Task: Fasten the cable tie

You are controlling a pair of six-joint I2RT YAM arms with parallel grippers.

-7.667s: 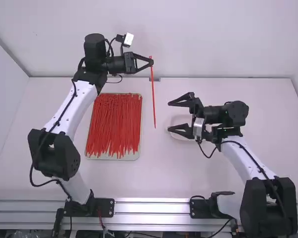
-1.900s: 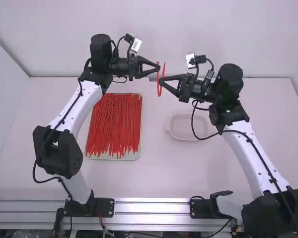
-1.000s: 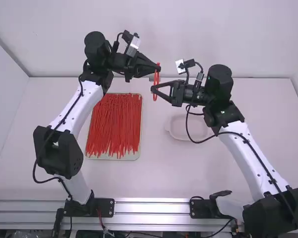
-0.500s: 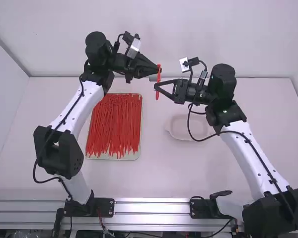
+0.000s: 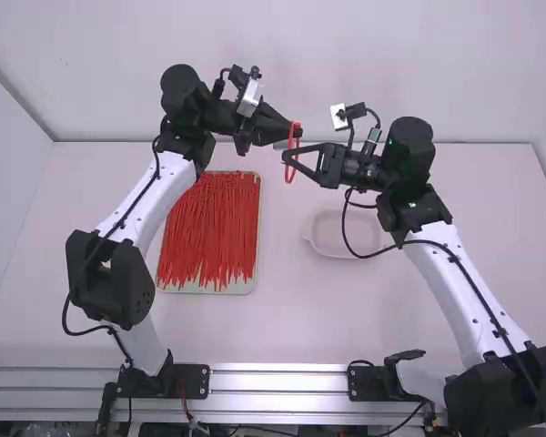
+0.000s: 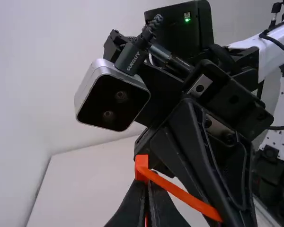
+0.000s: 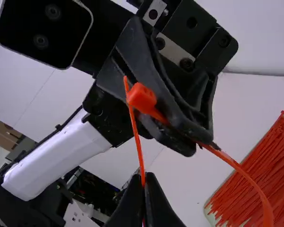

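A red cable tie (image 5: 293,149) is held in the air above the table's far middle, bent into a small loop. My left gripper (image 5: 288,137) is shut on the tie beside its square head (image 6: 141,168), and the strap (image 6: 184,197) runs off from there. Just below and to the right, my right gripper (image 5: 289,169) is shut on the thin tail (image 7: 139,151). The tail rises from its fingers up to the head (image 7: 142,96). I cannot tell whether the tail passes through the head. The two grippers are nearly touching.
A flat tray (image 5: 209,289) piled with a great many loose red cable ties (image 5: 209,228) lies left of the middle, also seen as a red heap (image 7: 270,156). A shallow white dish (image 5: 324,248) sits on the table under the right arm.
The tie hung straight from the left gripper while the right gripper stood open high over the dish. The right arm rose, took the tail and bent it into a loop. Lately little has moved.
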